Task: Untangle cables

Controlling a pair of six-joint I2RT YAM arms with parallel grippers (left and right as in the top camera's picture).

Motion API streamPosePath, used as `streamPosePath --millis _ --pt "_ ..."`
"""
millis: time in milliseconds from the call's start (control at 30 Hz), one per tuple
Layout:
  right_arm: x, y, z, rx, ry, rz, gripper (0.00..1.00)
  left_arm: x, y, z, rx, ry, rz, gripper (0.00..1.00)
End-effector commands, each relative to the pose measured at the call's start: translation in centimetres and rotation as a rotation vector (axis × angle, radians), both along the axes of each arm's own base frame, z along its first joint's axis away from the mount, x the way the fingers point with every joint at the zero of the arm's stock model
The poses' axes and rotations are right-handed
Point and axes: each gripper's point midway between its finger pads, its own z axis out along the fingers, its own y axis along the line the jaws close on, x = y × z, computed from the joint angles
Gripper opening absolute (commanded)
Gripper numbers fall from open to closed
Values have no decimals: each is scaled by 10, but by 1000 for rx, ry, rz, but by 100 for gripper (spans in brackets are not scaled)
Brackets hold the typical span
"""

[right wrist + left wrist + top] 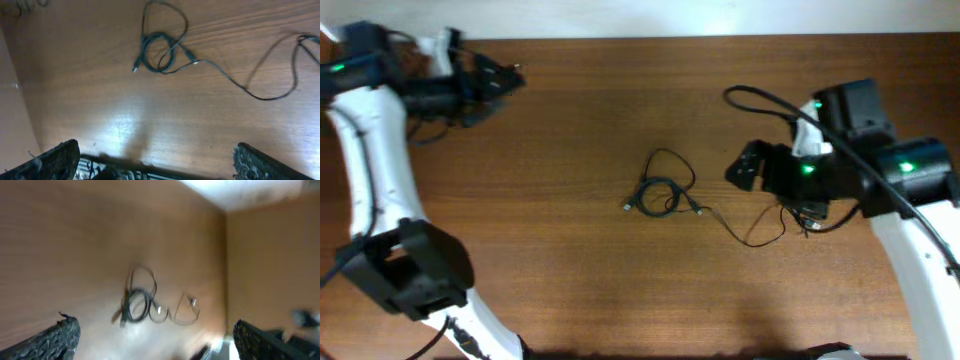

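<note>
The cables (660,193) lie mid-table as a small black knotted coil with a loop above it. One thin strand (752,238) trails right to a plug end beside the right arm. My left gripper (510,78) hangs open at the far left corner, well away from the coil, with nothing between its fingers (57,341). Its blurred wrist view shows the coil (139,303) ahead of the left gripper (155,352). My right gripper (738,168) is open just right of the coil. In the right wrist view the coil (157,50) lies beyond the empty right gripper (157,167).
The wooden table (570,270) runs to a pale wall along its far edge (650,38). The left arm's white links (375,190) and black base (410,265) fill the left side. The right arm (900,190) and its thick black cable (760,97) fill the right.
</note>
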Motion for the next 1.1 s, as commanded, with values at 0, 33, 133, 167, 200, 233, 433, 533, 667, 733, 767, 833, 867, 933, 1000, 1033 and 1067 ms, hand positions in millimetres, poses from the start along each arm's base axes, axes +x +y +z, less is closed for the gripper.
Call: streamPosePath --millis 0,33,133,167,200,233,433,533,667,733,767,833,867,933,1000,1033,1067 --pt "5 -16 1 -26 -12 -38 98 -16 -52 -14 192 -29 -198 99" --pt "6 -19 1 -28 -12 -48 98 -20 -75 -16 209 -29 -254 99" --pt "7 -28 -2 -72 -13 -72 98 -35 -133 -25 282 -52 -404 99" --pt "7 -34 -4 -97 -11 -89 98 -40 -146 -30 338 -57 -444 99" --pt "7 -40 -5 -109 -4 -105 98 -44 -157 -35 392 -63 -477 99" --pt "6 -47 -6 -114 8 -129 98 -49 -169 -42 461 -72 -517 99" --pt "-3 -118 -13 -114 105 -385 98 -84 -246 -66 627 -171 -759 99" --pt "-16 -154 -16 -105 162 -528 98 -101 -285 -83 626 -204 -867 99" --pt "-35 -188 -19 -87 220 -681 98 -125 -322 -112 629 -213 -1001 98" --pt "-42 -200 -19 -78 237 -740 98 -142 -338 -129 636 -222 -1097 98" --pt "-44 -204 -20 -76 241 -756 98 -149 -344 -134 638 -222 -1126 98" --pt "-49 -209 -20 -71 251 -784 98 -165 -360 -147 640 -223 -1181 98" --pt "-49 -210 -20 -71 253 -788 98 -174 -372 -155 638 -234 -1213 97" --pt "-49 -210 -20 -71 253 -788 98 -182 -383 -162 636 -250 -1239 97" --pt "-50 -210 -20 -70 257 -787 98 -189 -397 -171 633 -275 -1262 97" --pt "-51 -209 -20 -70 260 -787 98 -191 -402 -176 631 -282 -1271 97" --pt "-51 -209 -21 -69 264 -787 98 -193 -407 -180 628 -292 -1277 97"
